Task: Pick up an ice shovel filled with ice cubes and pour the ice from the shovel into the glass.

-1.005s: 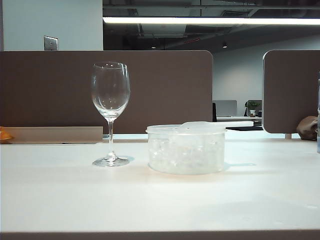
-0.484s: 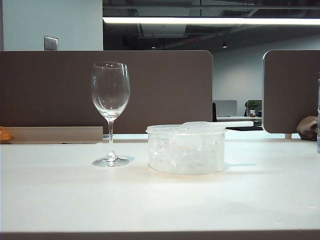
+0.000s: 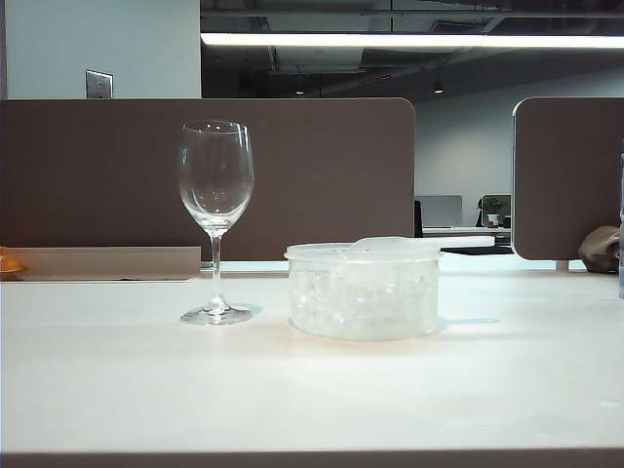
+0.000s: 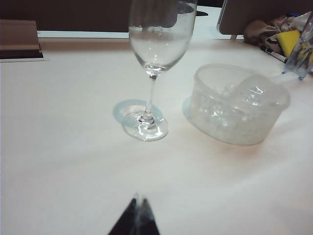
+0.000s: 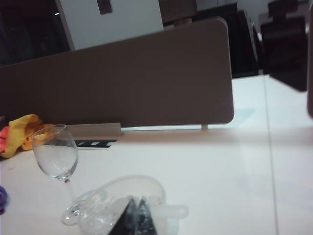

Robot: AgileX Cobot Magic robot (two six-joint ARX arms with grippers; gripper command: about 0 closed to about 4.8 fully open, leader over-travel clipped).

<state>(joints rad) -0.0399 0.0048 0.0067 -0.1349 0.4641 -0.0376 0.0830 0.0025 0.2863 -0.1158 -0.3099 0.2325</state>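
The glass (image 3: 215, 185) stands upright and empty on the white table, left of a round clear tub (image 3: 363, 292) full of ice cubes (image 3: 359, 300). The ice shovel (image 3: 429, 243) lies across the tub's top, its handle poking out to the right. Neither gripper shows in the exterior view. In the left wrist view, my left gripper (image 4: 139, 199) is shut and empty, well short of the glass (image 4: 155, 44) and the tub (image 4: 238, 122). The right wrist view shows my right gripper (image 5: 136, 201) shut and empty, hovering in front of the tub (image 5: 102, 196), with the shovel handle (image 5: 172, 211) beside it.
Brown desk partitions (image 3: 292, 175) stand behind the table. A yellow cloth (image 5: 22, 132) lies at the far left edge. A clear plastic object (image 4: 301, 49) and a yellow item sit past the tub on the right. The table's front edge (image 3: 312, 453) is near the camera.
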